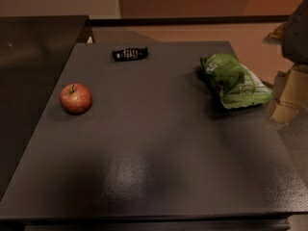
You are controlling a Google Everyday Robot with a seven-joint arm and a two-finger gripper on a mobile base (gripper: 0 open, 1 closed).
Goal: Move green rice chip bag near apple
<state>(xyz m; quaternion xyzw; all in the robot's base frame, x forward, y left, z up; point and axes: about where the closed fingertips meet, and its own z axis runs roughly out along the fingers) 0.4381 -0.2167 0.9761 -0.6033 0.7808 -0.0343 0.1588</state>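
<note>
Table (159, 177): dark grey, matte, roughly square, fills most of the camera view. A soft glare patch sits on its near centre.

Second surface (33, 52): darker and glossier, adjoins the table's left side and runs toward the back.

Floor (192, 32): an orange-tan strip beyond the far edge.

Robot arm (296, 30): a dark rounded bulk enters at the upper right corner, cut off by the frame.

Gripper (288, 100): pale tan parts below that bulk, off the table's right edge and raised beside it. It is just beside the outer corner of the bag. It is wide open, and it holds nothing visible.

Green rice chip bag (233, 81): lies flat and crinkled on the right rear part of the table, long axis running from back-left to front-right. The white label patch is at its near-right end, and that end reaches the table's right edge and seems to hang slightly past it.

Apple (75, 98): red with yellowish patches, stem up, near the left edge at mid-depth. It is well apart from the bag, with the table's width between them.

Black wrapped snack bar: small, with pale lettering, lying flat near the far edge, between apple and bag but farther back.
</note>
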